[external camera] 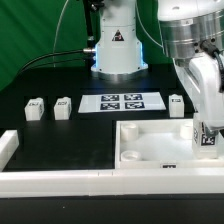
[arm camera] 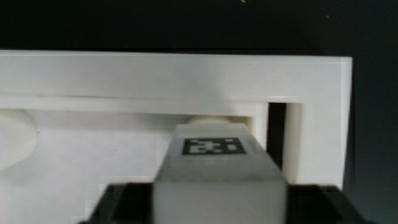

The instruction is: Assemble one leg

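Note:
My gripper (external camera: 206, 128) is shut on a leg (external camera: 207, 140), a small white post with a black-and-white tag, and holds it upright over the near right corner of the large white panel (external camera: 150, 150). In the wrist view the leg (arm camera: 217, 160) sits between my black fingers (arm camera: 125, 206), with the gripper (arm camera: 217, 202) closed round it. Its far end meets the panel floor close to the raised rim (arm camera: 178, 75), at a round spot in the corner. Three more legs stand on the table: two at the exterior view's left (external camera: 35, 108) (external camera: 63, 107) and one at the right (external camera: 177, 103).
The marker board (external camera: 122, 102) lies behind the panel. A white rail (external camera: 60, 182) runs along the table's front, with a short raised end (external camera: 8, 148) at the exterior view's left. The robot base (external camera: 117, 45) stands at the back.

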